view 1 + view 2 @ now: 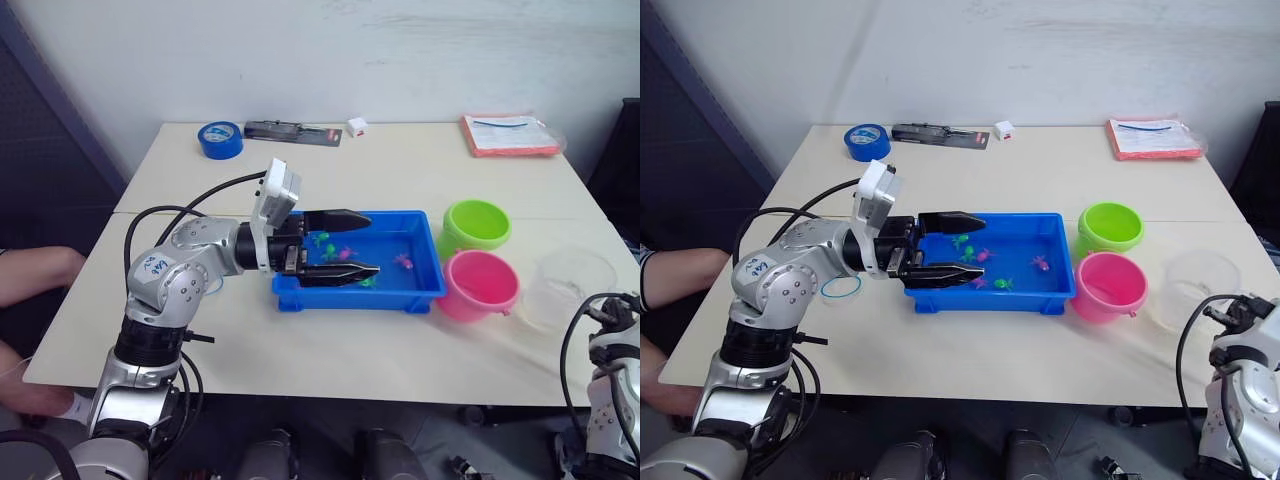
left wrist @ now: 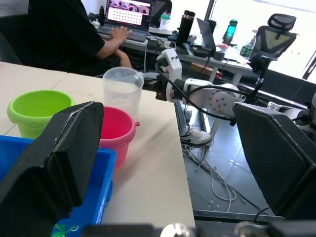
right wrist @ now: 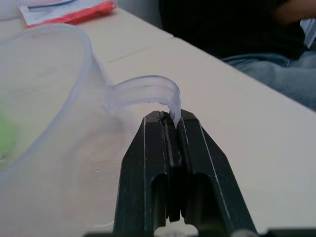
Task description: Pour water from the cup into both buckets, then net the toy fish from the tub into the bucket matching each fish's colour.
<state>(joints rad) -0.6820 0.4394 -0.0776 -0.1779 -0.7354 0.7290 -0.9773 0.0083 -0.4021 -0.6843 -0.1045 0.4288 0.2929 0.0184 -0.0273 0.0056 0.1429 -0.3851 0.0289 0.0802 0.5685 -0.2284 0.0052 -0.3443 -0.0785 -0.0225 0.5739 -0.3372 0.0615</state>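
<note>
On the surface (image 1: 400, 180), your right pincer (image 3: 169, 121) pinches the cup (image 1: 570, 285) handle thinly, left pincer (image 1: 345, 245) gaping over the tub (image 1: 425, 290); a tilt could slip it.

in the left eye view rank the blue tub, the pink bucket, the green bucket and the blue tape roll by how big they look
1. Blue tub
2. Pink bucket and green bucket: too alike to rank, and the pink one is nearer the camera.
3. Blue tape roll, farthest away.
</note>
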